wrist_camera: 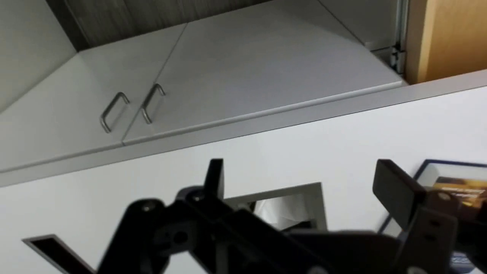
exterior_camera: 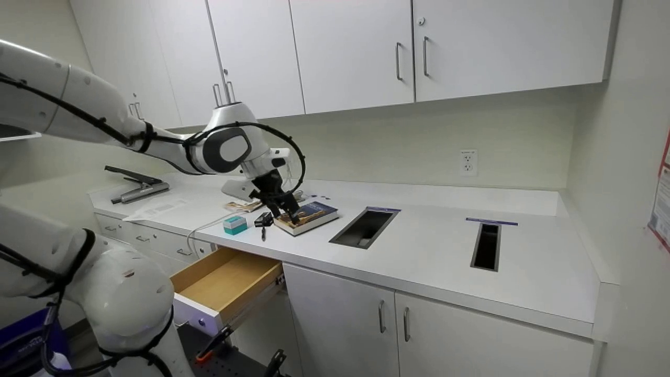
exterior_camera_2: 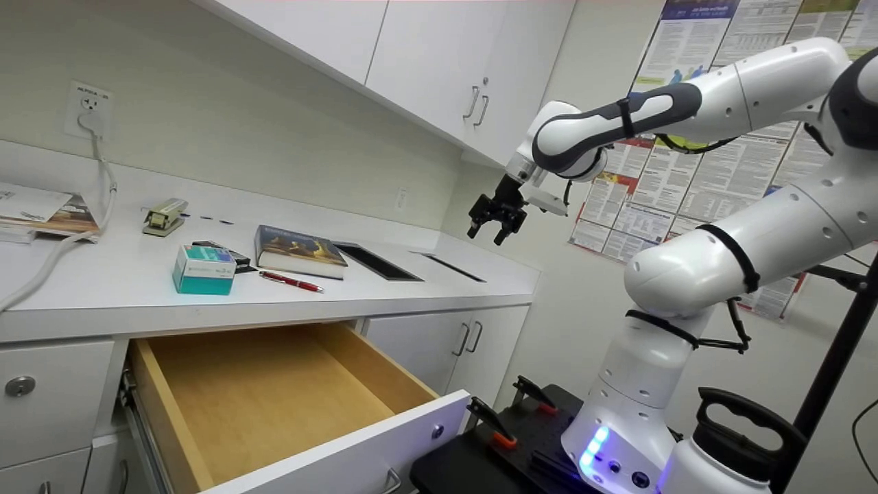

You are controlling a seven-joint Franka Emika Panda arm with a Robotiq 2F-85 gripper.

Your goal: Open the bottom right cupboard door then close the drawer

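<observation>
My gripper (wrist_camera: 299,171) stood wide. The drawer (exterior_camera_2: 281,391) jutted out; the bottom right cupboard door (exterior_camera: 487,340) was closed.

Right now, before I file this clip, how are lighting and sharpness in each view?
Wrist view: jaws dark and soft-edged, countertop bright, bottom right cupboard door greyed by shade; in an exterior view, drawer front faintly violet; in an exterior view, blue light glowing on the robot's base, posters too fine to read.
</observation>
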